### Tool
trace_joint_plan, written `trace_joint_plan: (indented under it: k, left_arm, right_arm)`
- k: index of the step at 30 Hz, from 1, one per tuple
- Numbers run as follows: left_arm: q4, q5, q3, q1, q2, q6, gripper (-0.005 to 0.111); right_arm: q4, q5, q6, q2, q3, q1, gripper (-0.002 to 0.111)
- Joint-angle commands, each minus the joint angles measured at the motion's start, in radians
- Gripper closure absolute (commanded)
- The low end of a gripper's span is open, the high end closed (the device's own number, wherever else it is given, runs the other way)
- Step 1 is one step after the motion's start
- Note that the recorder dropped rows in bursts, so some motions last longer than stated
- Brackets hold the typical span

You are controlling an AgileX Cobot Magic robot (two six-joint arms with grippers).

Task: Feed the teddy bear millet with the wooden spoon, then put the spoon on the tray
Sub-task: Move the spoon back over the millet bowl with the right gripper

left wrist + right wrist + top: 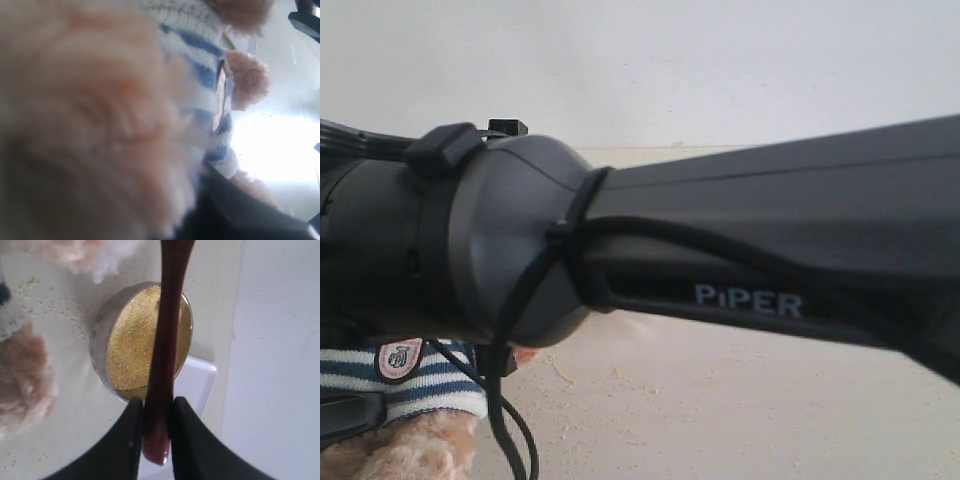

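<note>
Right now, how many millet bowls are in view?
1: the metal bowl, under the wooden spoon, by the tray corner. The arm blocks the exterior view; others may be hidden.

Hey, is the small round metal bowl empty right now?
No, the small round metal bowl is filled close to its rim with fine yellow millet grains.
</note>
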State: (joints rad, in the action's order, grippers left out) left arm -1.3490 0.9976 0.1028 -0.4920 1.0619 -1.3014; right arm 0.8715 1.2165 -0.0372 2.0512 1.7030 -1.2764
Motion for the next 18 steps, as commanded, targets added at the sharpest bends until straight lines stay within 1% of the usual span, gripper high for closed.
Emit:
trace_joint_plan:
  k: [1,4,6,13,18]
  left_arm:
    - [-0.023,0.021,0.000,-0.003,-0.007,-0.008,0.102]
    - [-0.023,0.021,0.000,-0.003,-0.007,-0.008,0.102]
    - [-0.023,0.021,0.000,-0.003,-0.007,-0.008,0.102]
    - [-0.023,0.021,0.000,-0.003,-0.007,-0.008,0.102]
    - [-0.023,0.021,0.000,-0.003,-0.007,-0.008,0.102]
  right_arm:
    - [0.062,0.005,-0.007,-0.012,0.004,-0.001,0.108]
    - [0.066,0.005,-0.007,-0.026,0.004,0.012,0.108]
    - [0.034,0.005,-0.007,-0.030,0.004,0.032,0.108]
    - [-0.156,0.005,-0.009,-0.072,0.004,0.202,0.108]
    - [-0.223,0.005,0.037,-0.080,0.004,0.298,0.108]
